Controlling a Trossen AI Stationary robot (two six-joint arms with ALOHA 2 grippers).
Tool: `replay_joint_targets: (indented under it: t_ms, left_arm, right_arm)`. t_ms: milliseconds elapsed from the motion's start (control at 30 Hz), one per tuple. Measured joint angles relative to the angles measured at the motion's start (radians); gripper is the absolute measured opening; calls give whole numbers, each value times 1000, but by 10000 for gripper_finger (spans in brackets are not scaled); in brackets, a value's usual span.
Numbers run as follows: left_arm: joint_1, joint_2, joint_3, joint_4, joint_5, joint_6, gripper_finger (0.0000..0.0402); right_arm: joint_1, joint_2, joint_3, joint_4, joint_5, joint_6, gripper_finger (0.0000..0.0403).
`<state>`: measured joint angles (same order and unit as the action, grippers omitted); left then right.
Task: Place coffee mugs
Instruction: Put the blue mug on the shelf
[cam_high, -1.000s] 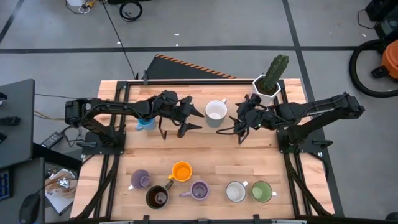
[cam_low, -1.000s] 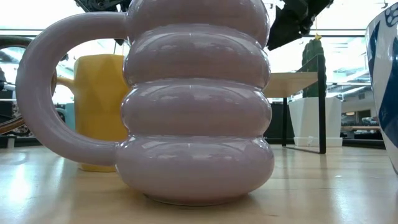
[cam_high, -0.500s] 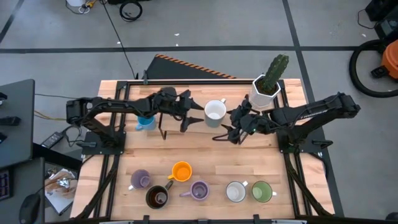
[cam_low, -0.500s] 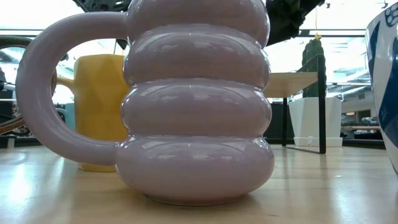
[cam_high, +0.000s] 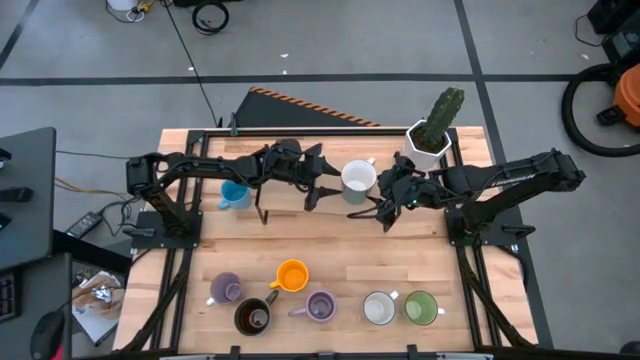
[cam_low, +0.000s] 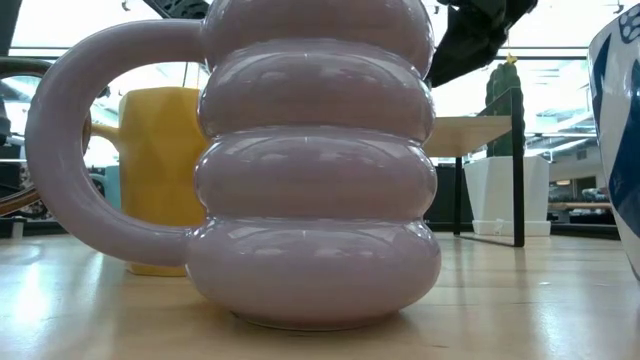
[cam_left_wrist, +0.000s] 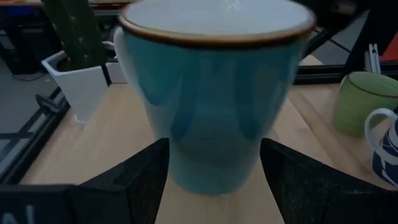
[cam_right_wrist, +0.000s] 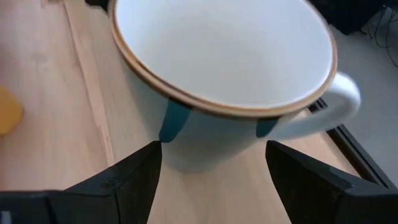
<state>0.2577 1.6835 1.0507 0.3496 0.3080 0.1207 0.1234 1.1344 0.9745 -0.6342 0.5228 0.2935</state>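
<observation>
White mug (cam_high: 358, 178) at 12 o'clock on raised wooden shelf, between left gripper (cam_high: 322, 187) and right gripper (cam_high: 377, 210). Both jaws apart, holding nothing.

A robotics lab or workshop: a wooden tabletop (cam_high: 330, 250) on grey taped concrete floor (cam_high: 400, 40), loose cables (cam_high: 205, 15), and a shop vacuum (cam_high: 610, 100).

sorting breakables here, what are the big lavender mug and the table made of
Lavender mug: looks like glazed ceramic, since its stacked rings are glossy and mirror the windows. Table: pale wooden planks with visible seams and grain, matte or lightly sealed.
</observation>
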Motion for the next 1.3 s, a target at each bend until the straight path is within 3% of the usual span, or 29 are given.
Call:
replay_joint_targets:
  t_ms: [633, 1300]
  left_arm:
    - [3, 140, 171, -4, -59, 34, 258]
    - [26, 140, 194, -3, -48, 56, 258]
  right_arm:
    - [-54, -109, 0, -186, -16, 17, 288]
    - [-263, -108, 0, -197, -141, -198, 288]
